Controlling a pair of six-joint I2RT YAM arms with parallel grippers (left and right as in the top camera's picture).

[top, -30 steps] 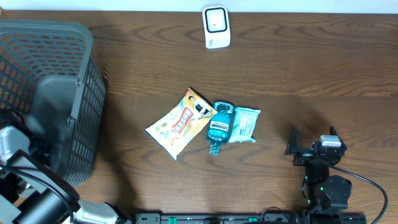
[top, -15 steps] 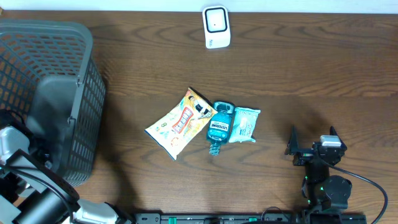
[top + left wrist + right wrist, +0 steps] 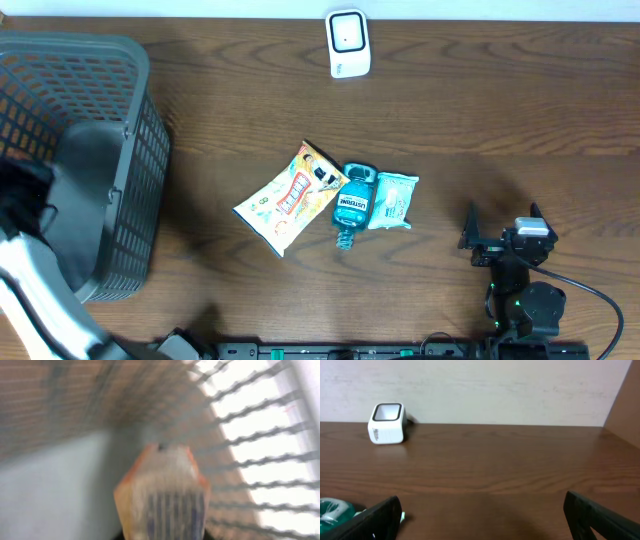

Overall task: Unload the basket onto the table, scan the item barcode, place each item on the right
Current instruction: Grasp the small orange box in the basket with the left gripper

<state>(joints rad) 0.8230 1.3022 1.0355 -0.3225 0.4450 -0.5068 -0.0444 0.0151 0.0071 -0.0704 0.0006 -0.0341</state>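
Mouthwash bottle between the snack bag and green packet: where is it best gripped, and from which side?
Likely the narrow end of the mouthwash bottle, from straight above. It lies flat, its wide body crowded by the snack bag and green packet on either side, while that end juts out clear of both.

The left arm [image 3: 30, 290] reaches up along the left edge, blurred, its jaws pinched on a packet [image 3: 162, 495]. The right arm [image 3: 525, 300] sits folded low, and the right gripper [image 3: 503, 218] is level with its jaws spread wide.
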